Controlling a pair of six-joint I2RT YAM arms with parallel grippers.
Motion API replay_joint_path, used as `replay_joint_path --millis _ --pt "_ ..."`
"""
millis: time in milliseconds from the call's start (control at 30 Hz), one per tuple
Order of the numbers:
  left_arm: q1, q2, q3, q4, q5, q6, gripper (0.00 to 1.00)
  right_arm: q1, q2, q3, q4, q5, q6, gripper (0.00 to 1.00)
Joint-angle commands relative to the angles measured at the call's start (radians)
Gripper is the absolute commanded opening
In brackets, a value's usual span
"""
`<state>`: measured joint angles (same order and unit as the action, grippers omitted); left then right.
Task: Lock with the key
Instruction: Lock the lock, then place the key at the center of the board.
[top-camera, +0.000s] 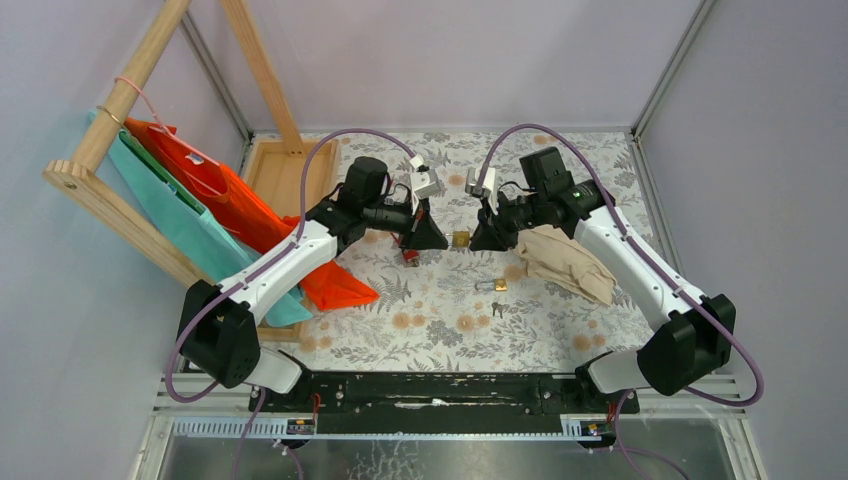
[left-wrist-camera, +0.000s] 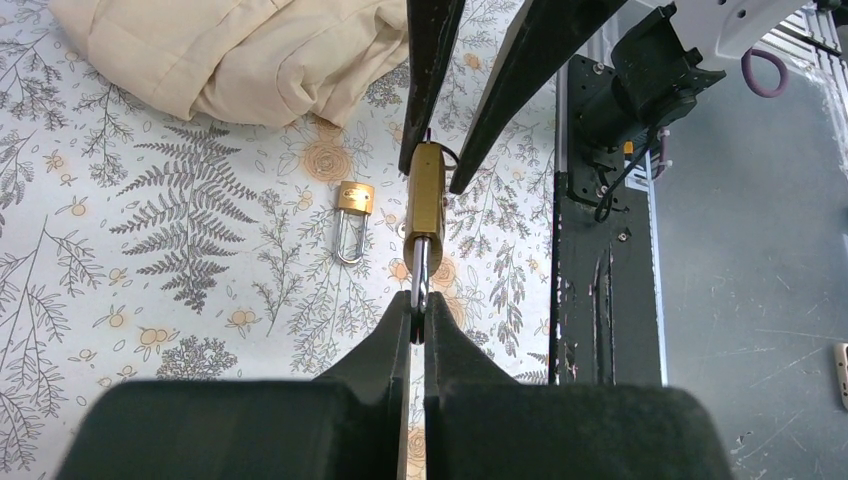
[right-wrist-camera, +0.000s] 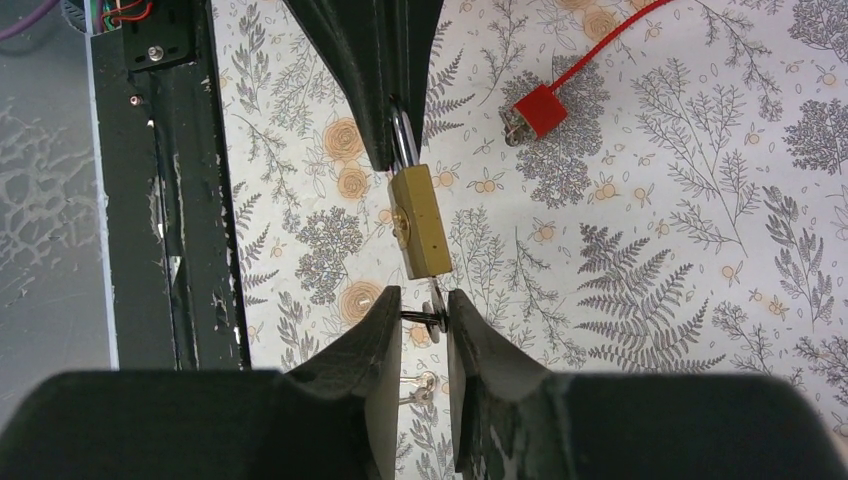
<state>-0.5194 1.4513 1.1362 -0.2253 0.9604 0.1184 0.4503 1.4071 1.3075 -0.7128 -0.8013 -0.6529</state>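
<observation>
Red padlock (right-wrist-camera: 540, 110) lies untouched on the floral cloth (right-wrist-camera: 650, 330), its thin cable trailing away, near the left gripper (left-wrist-camera: 418, 318). That gripper's fingers are pinched tight on the shackle of a brass padlock (right-wrist-camera: 420, 222). It holds the padlock off the cloth with its keyway toward the right gripper (right-wrist-camera: 425, 305), whose fingers sit nearly together, clamped on the key (right-wrist-camera: 436, 300), probably to turn it.
</observation>
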Motion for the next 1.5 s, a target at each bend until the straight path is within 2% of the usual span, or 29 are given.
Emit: replay_joint_path --millis 0,467,733,933,1100,1300,1467 --pt "0.009 -0.035 -0.004 0.018 -0.002 0.037 0.0 -0.018 -0.019 0.004 0.032 0.012 0.005 0.0" --pt "0.022 -0.036 0.003 0.004 -0.016 0.057 0.0 -0.061 -0.039 -0.028 -0.025 0.051 -0.074 0.0" --pt "0.039 -0.038 0.005 0.033 -0.054 0.009 0.0 -0.062 -0.039 -0.048 -0.001 0.048 -0.038 0.0" --pt "0.094 -0.024 0.015 0.097 -0.216 -0.142 0.0 -0.05 -0.023 -0.141 0.155 0.017 0.095 0.02" --pt "0.157 -0.017 0.022 0.137 -0.263 -0.225 0.02 0.046 0.039 -0.225 0.25 0.026 0.148 0.05" --pt "0.23 -0.02 0.013 0.195 -0.259 -0.32 0.01 0.153 0.167 -0.296 0.37 0.019 0.232 0.05" --pt "0.258 -0.028 -0.008 0.211 -0.229 -0.339 0.02 0.182 0.231 -0.33 0.409 0.013 0.256 0.07"
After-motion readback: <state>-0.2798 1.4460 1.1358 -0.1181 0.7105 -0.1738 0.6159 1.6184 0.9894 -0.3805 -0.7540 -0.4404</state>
